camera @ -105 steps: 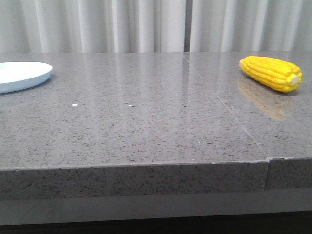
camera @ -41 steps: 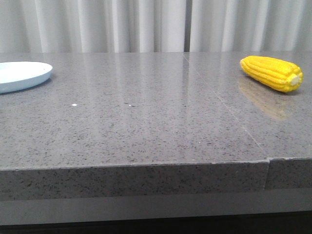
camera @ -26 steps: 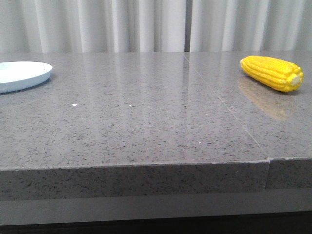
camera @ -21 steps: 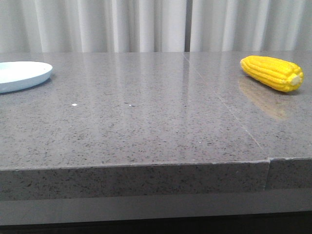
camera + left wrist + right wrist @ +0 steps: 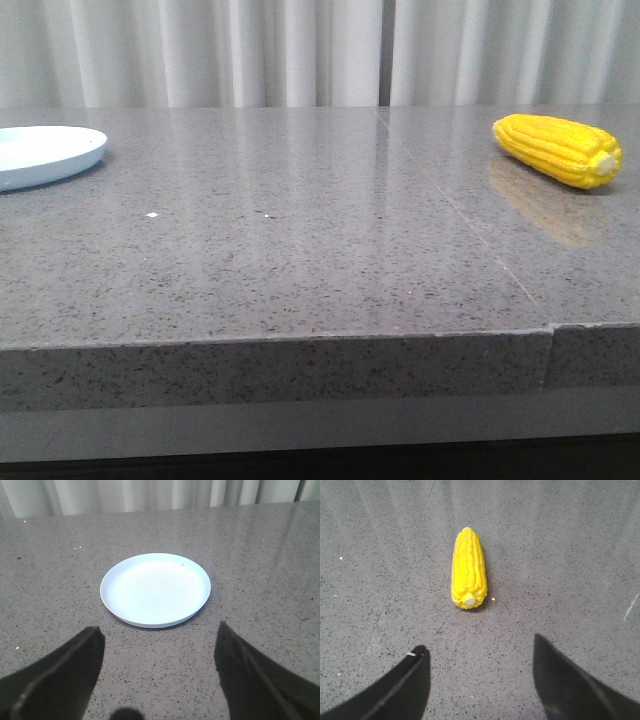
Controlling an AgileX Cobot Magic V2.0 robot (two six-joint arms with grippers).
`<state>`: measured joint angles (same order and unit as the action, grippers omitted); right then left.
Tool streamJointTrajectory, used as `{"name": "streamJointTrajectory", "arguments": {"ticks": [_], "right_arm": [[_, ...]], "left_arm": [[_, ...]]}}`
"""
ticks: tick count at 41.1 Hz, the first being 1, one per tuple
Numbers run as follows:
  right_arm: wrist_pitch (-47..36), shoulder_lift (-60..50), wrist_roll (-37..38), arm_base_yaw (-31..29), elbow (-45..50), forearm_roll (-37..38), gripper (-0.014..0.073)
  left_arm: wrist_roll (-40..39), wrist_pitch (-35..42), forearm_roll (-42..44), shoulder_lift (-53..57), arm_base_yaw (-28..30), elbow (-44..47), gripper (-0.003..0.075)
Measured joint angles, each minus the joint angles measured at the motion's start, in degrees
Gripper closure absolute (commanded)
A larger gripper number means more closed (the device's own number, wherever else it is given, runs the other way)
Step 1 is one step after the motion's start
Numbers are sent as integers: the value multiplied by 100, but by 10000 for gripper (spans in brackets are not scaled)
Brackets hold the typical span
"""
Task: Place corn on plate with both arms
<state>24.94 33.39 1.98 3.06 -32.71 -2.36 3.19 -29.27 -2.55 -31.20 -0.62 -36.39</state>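
The yellow corn lies on the grey stone table at the far right, its pale stub toward the right. In the right wrist view the corn lies ahead of my right gripper, which is open and empty, short of the stub. The pale blue-white plate sits at the far left of the table. In the left wrist view the plate lies just ahead of my left gripper, which is open and empty. Neither gripper shows in the front view.
The grey speckled table has a seam running from back centre to the front right. Its front edge is near the camera. White curtains hang behind the table.
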Motion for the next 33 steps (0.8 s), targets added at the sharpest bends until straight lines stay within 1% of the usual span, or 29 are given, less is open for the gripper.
{"name": "streamJointTrajectory", "arguments": {"ticks": [4,7,15,28,33], "right_arm": [[0,0,0,0,0,0,67],[0,0,0,0,0,0,67],[0,0,0,0,0,0,67],[0,0,0,0,0,10,67],[0,0,0,0,0,10,67]], "left_arm": [[0,-109,0,-26,0,-35,218],[0,-375,0,-136,0,-161,218],[0,-1019,0,-816,0,-657,218],[0,-1111,0,-2212,0,-1084,218],[0,-1121,47,-2778,79,-1428,218]]}}
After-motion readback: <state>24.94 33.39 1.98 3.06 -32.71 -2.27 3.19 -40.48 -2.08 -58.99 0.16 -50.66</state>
